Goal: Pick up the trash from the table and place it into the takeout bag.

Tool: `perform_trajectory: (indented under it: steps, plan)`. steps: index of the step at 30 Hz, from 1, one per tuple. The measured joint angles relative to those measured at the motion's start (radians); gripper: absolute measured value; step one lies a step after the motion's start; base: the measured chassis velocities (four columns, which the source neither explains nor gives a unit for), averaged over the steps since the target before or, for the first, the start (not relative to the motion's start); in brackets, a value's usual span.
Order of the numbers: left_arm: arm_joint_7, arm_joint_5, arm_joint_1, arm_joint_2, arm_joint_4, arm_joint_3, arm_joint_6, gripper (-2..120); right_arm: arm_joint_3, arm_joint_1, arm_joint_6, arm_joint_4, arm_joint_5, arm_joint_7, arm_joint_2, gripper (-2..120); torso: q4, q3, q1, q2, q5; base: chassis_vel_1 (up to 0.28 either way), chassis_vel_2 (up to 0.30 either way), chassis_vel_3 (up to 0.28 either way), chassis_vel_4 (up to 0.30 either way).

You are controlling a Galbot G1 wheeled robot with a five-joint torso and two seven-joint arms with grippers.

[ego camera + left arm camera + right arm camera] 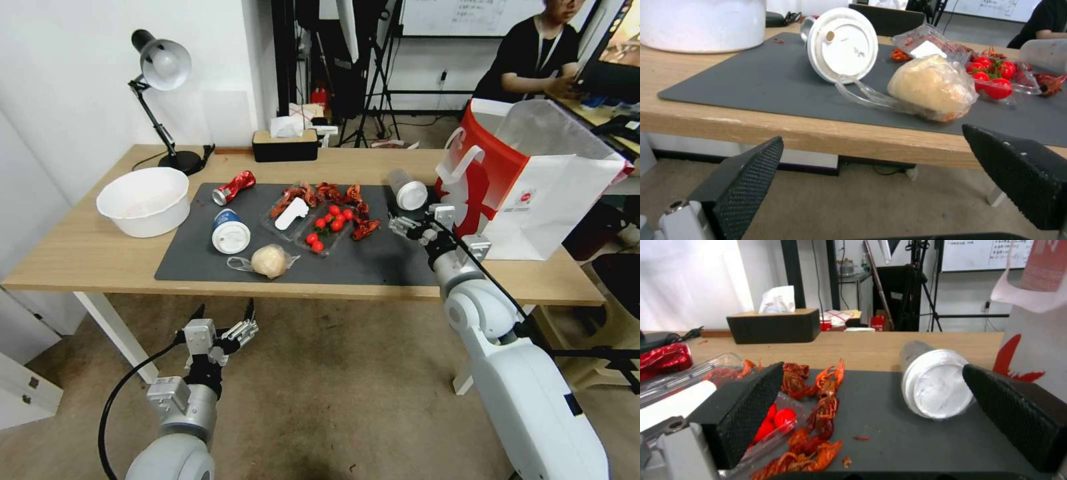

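On the table [80, 253], a dark mat [387, 260] holds the trash: a crushed red can [232, 187], a blue-white lidded cup [230, 231] on its side, a bun in clear plastic [269, 261] and a clear white-lidded cup [408, 190] on its side. The red-and-white takeout bag [527, 180] stands open at the table's right end. My right gripper [408, 223] hovers open over the mat just short of the clear cup [937, 390], which lies ahead between the open fingers [751, 400]. My left gripper [223, 313] hangs open in front of the table's front edge, facing the bun [929, 86].
Clear trays of crayfish shells [313, 195] and cherry tomatoes [330, 223] sit mid-mat. A white bowl [145, 200] and a desk lamp [163, 67] stand at the left, with a tissue box [285, 143] at the back edge. Bare floor lies in front of the table.
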Motion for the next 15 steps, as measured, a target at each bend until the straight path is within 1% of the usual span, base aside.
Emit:
perform_trajectory:
  steps: [5, 15]
  plan:
    - [0.001, 0.001, 0.002, -0.004, -0.001, 0.001, 0.001, 100, -0.023, 0.034, -0.028, -0.021, 0.000, 0.039, -0.001, 100, 0.0000, 0.000, 0.000, 0.000, 0.0000, 0.000, 0.000, 0.000, 0.000]
    - [0.003, 0.006, 0.008, -0.008, -0.008, -0.001, 0.002, 100, -0.035, 0.084, -0.069, -0.065, 0.011, 0.077, -0.011, 100, -0.0001, 0.000, 0.000, 0.000, 0.0000, 0.000, 0.000, 0.000, 0.000]
